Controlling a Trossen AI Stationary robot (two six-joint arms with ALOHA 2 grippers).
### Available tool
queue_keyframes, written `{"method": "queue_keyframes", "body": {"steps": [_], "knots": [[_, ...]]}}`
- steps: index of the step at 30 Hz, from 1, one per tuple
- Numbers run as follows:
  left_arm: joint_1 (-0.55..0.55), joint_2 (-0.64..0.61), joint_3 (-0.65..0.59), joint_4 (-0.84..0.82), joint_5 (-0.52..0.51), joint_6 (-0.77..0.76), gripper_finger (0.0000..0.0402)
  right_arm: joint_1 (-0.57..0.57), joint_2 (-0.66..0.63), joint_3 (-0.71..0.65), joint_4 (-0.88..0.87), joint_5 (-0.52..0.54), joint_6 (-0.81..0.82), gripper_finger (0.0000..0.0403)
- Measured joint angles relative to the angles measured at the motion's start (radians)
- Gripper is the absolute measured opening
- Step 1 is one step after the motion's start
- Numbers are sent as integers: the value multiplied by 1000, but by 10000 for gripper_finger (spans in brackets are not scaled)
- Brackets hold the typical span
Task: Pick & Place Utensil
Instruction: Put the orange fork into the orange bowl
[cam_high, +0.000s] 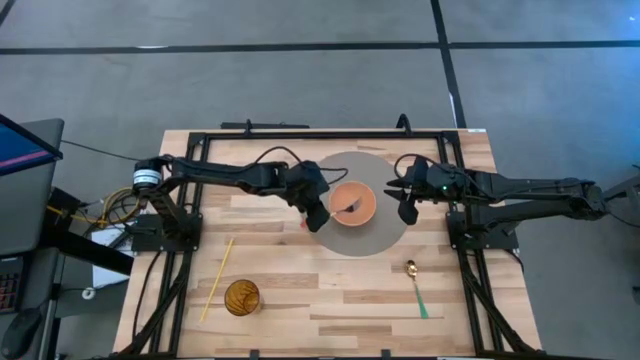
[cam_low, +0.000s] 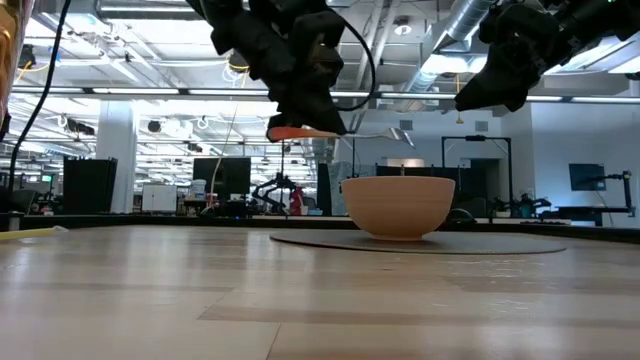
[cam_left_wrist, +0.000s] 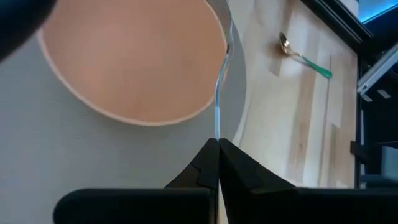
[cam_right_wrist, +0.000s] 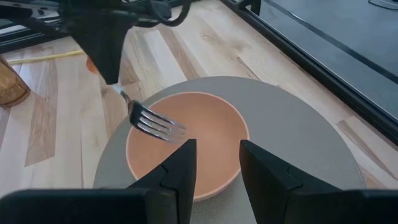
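Observation:
A silver fork (cam_right_wrist: 155, 123) with an orange handle is held by my left gripper (cam_high: 316, 213), which is shut on it at the near-left side of a terracotta bowl (cam_high: 353, 204). The tines hover over the bowl's inside. The bowl stands on a round grey mat (cam_high: 385, 232). In the low view the fork (cam_low: 372, 134) runs about level above the bowl (cam_low: 398, 206). My right gripper (cam_right_wrist: 214, 165) is open and hovers just right of the bowl, touching nothing. My left gripper pinches the fork's handle (cam_left_wrist: 217, 134) between its two shut fingers, near the orange end (cam_low: 297, 132). The fingers come from above, slanting toward the bowl, and the fork runs on ahead of them. The fork is lifted clear and about level, tines (cam_right_wrist: 163, 127) over the bowl.
A gold spoon with a green handle (cam_high: 414, 286) lies near the table's right near corner. An amber glass (cam_high: 241, 297) and a yellow stick (cam_high: 217, 278) sit at the near left. Black frame rails (cam_high: 330, 132) border the table.

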Motion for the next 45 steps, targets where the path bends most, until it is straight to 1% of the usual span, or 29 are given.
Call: {"method": "queue_keyframes", "body": {"steps": [8,15,24,26,28,32,35,37,41,45], "knots": [[0,-2,-8,-40,-3,0,4,0,0,0,32,0,0,116],[-3,-2,-9,-58,-77,0,4,0,0,0,43,0,1,116],[-17,47,-10,-49,-75,-16,4,0,0,0,40,0,1,116],[-15,58,-10,-50,-43,-23,4,0,0,0,40,-1,1,116],[-3,60,-9,-48,1,-63,4,0,0,0,39,-1,1,116],[54,35,17,-50,209,-168,4,0,0,0,39,0,1,116],[104,28,49,-56,345,-274,4,0,0,0,39,0,1,116],[129,39,54,-67,419,-352,4,0,0,0,40,0,1,116],[154,80,54,-69,486,-448,4,0,0,0,44,0,-8,116],[166,127,55,-68,516,-464,4,0,0,0,45,0,-49,116]]}}
